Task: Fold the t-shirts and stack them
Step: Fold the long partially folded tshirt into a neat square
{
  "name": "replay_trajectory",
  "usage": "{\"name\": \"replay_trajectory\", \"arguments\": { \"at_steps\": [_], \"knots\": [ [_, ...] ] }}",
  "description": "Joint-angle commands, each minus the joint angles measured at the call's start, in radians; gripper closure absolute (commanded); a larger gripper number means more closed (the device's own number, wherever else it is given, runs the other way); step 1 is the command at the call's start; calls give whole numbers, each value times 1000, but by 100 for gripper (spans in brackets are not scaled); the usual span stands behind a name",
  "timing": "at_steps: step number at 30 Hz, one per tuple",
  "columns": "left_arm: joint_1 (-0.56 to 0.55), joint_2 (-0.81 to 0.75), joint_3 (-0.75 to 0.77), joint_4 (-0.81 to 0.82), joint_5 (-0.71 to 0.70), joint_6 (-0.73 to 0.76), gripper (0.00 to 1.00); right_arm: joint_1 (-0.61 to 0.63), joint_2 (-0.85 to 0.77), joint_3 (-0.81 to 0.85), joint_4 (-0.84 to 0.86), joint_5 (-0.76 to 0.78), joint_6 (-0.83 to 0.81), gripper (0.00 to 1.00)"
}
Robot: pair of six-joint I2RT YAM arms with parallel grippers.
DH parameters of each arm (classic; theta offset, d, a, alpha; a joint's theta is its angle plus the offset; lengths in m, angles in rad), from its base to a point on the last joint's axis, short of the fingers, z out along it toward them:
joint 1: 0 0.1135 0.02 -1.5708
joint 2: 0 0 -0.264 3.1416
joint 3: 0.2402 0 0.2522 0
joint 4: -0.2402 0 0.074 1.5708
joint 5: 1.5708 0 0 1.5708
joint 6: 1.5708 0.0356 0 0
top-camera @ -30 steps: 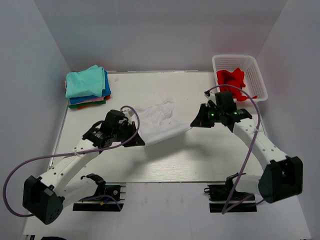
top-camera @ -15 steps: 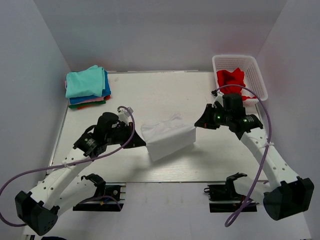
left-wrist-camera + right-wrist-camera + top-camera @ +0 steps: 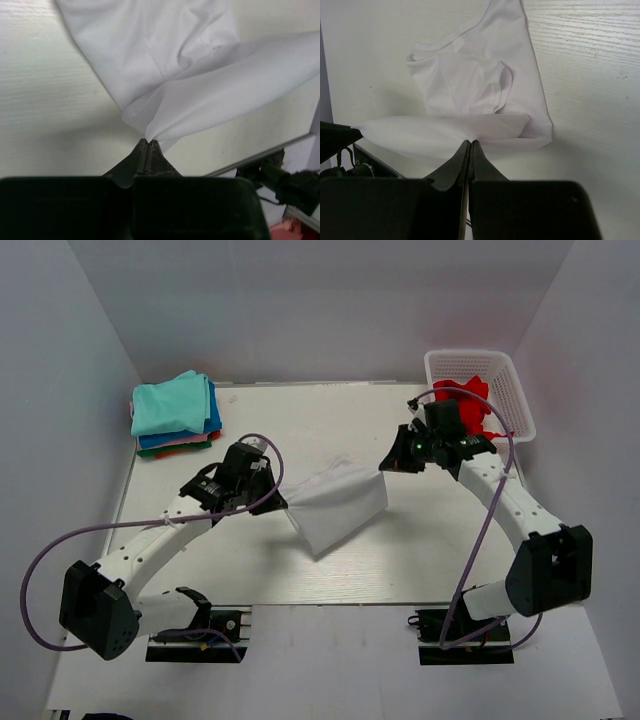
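The large, soft white cloth t-shirt (image 3: 335,508) was held strung over the middle of the white table (image 3: 430,552) between the left gripper (image 3: 148,144) and the right gripper (image 3: 470,143), each clamped on a pinched edge — light, limp and sagging, it was judged best gripped at corners.

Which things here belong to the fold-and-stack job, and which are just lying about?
Job:
white t-shirt, pinched at both ends
red t-shirt, in the basket
folded stack, teal on top

Lying about:
the basket itself
table
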Motion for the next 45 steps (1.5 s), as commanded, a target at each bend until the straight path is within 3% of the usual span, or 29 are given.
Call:
{"name": "replay_trajectory", "arguments": {
  "at_steps": [1,15,21,27,28,30,36,43,45],
  "knots": [
    [6,-8,65,-31,-166,-33,100,-8,55,87,45,18,-7,100],
    [64,185,208,6,-456,-22,100,-7,393,432,22,-46,-5,100],
    [107,230,270,101,-447,47,100,-7,528,610,-31,-80,-36,100],
    [89,127,201,155,-242,163,100,-5,413,500,-37,-74,-97,100],
    [89,80,166,177,-140,164,100,-3,367,478,-25,-88,-119,100],
    [79,23,95,214,30,184,100,-7,281,362,2,-68,-129,100],
    [70,-112,-11,228,304,216,100,-11,-21,20,133,32,-96,100],
    [70,-195,-117,178,351,191,100,-13,-179,-103,136,110,-27,100],
    [70,-226,-141,178,302,182,100,-13,-199,-106,139,118,-19,100]
  ]
}}
